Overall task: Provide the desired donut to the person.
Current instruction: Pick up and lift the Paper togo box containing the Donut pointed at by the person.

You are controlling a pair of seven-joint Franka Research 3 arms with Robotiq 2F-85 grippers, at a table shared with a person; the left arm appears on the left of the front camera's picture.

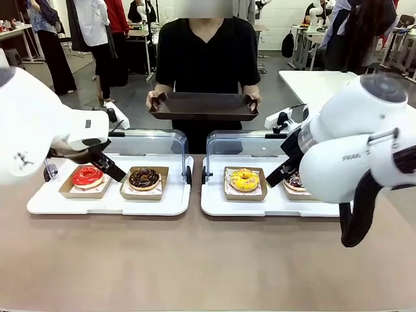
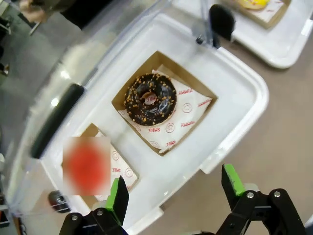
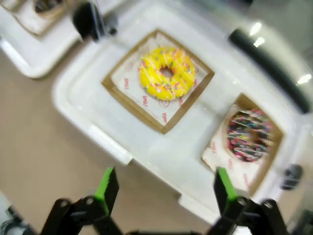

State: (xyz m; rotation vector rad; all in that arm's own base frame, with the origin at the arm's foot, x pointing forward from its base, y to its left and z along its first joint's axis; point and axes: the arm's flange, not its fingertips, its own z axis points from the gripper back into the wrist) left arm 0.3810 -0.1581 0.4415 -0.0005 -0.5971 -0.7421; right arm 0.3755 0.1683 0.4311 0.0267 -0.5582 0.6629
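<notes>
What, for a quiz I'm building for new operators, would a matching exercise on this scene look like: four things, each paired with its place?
Things:
1. red donut
2. chocolate donut
3. yellow donut
4. dark tray

Places:
A. held by the person
B. on the right white tray
C. on the left white tray, outer box
D. on the left white tray, box nearer the middle

Pairs: 1-C, 2-D, 3-B, 4-A.

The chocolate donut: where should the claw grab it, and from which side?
Probably by its open cardboard tray, not the icing: come straight down and pinch a raised side wall. The chocolate donut lies flat, and the clear lid stands open behind it.
</notes>
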